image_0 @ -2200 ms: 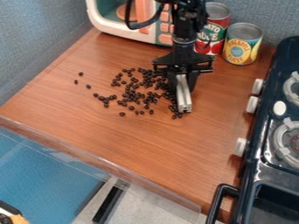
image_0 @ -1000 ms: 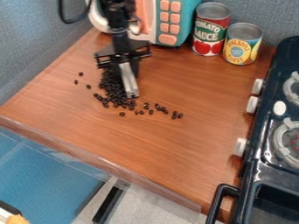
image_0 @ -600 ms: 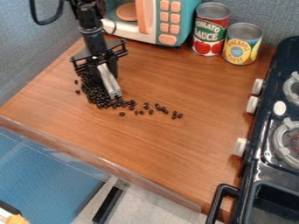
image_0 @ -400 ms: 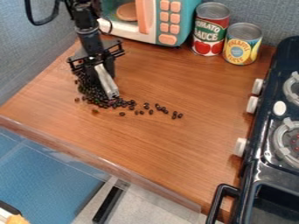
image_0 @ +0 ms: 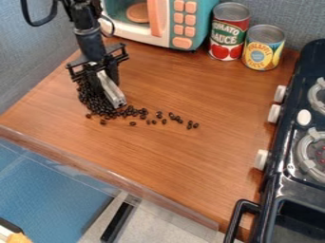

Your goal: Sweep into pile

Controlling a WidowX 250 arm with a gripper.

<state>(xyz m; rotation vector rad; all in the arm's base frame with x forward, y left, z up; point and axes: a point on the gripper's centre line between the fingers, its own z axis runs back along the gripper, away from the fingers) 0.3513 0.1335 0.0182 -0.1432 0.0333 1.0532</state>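
Blue-grey walls [image_0: 25,52] with a fabric-like weave close off the left and back of the wood-grained bench [image_0: 184,166], whose smooth, flat top should let small things slide when pushed. Near its left side lies the task's dark heap of beans [image_0: 92,102], small, rounded and glossy, crowded close together against the gripper. The black arm [image_0: 88,42] hangs almost straight down over them at the upper left, presumably so the gripper [image_0: 104,84] can push them along the bench. Its jaws look clenched on a silver bar [image_0: 111,90], straight and square-ended with a grooved metallic face; held low and slanting, it likely serves as a makeshift scraper, wider than the jaws alone. Right of the bar's tip, loose beans [image_0: 164,121] trail off in a thin, uneven line, so the pile seems well formed but unfinished, and those outliers probably call for a pass from the right. Behind stands a toy microwave [image_0: 164,21], moulded in teal and white with orange buttons, then a red-labelled can [image_0: 229,32] and a yellow-labelled can [image_0: 263,48], ribless-looking metal cylinders probably set back to leave sweeping room. A glossy dark toy stove [image_0: 289,156] borders the right edge.
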